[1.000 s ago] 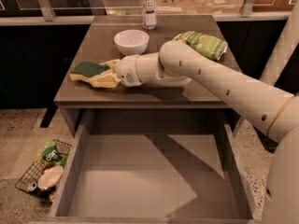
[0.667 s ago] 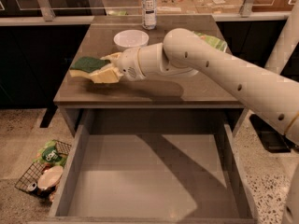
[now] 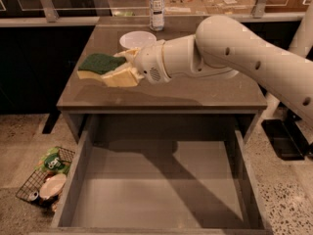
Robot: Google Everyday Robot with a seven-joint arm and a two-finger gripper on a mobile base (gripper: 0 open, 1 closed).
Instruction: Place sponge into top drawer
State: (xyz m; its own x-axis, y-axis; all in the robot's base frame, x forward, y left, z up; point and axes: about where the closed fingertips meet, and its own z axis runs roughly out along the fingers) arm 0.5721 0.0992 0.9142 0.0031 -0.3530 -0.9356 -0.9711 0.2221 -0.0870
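One sponge [image 3: 99, 64], one white bowl [image 3: 137, 39], one clear bottle [image 3: 156, 5], one open drawer [image 3: 161, 195] and one wire basket [image 3: 35, 182] are in view, with a single arm reaching in from the right. The gripper [image 3: 117, 67] sits over the left part of the table [image 3: 205, 94], just in front of the bowl. Its pale fingers [image 3: 122, 77] are clenched on the sponge's right end, one on the far side and one on the near side. The sponge lies nearly level, green side up and yellow foam beneath, jutting left toward the table's edge. A shadow falls on the tabletop under it, and it looks clear of the surface. It is not in the drawer, which is pulled out below the table front. The bottle at the back edge has a white label, but its print cannot be read. A green packet [image 3: 53, 161] in the basket on the floor has white marks that cannot be read either.
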